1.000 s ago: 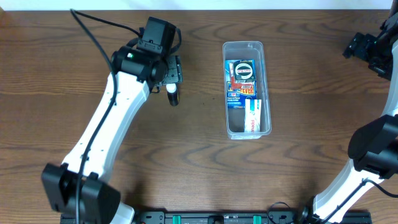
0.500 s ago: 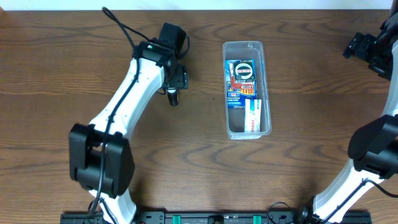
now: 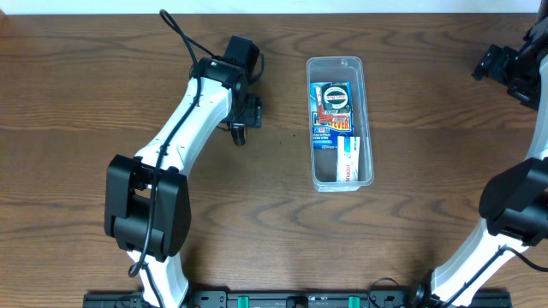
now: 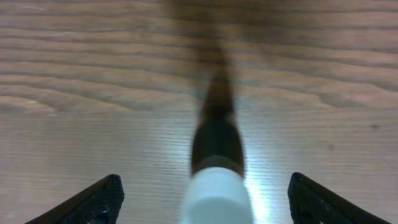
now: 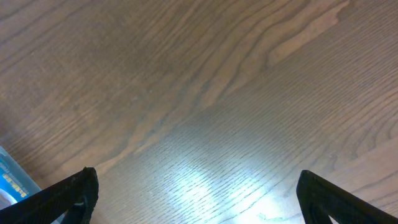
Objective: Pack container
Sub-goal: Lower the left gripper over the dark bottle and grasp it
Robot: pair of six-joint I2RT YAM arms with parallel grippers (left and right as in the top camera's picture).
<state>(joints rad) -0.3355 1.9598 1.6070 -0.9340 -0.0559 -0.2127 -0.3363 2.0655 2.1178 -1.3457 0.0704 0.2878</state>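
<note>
Left claw (image 4: 204,198), wide, straddles the black-and-white marker (image 4: 216,140); it should centre, then close squarely. Container (image 3: 340,62) lies at the marker's 3 o'clock. Right claw (image 5: 198,198) wide, empty.

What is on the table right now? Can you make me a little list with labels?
Container: clear, long, narrow
Inside it: blue packet, white-and-red pack
Marker: black and white, lying outside the container
Left gripper: open, fingers either side of the marker, not touching it
Right gripper: open, holding nothing
</note>
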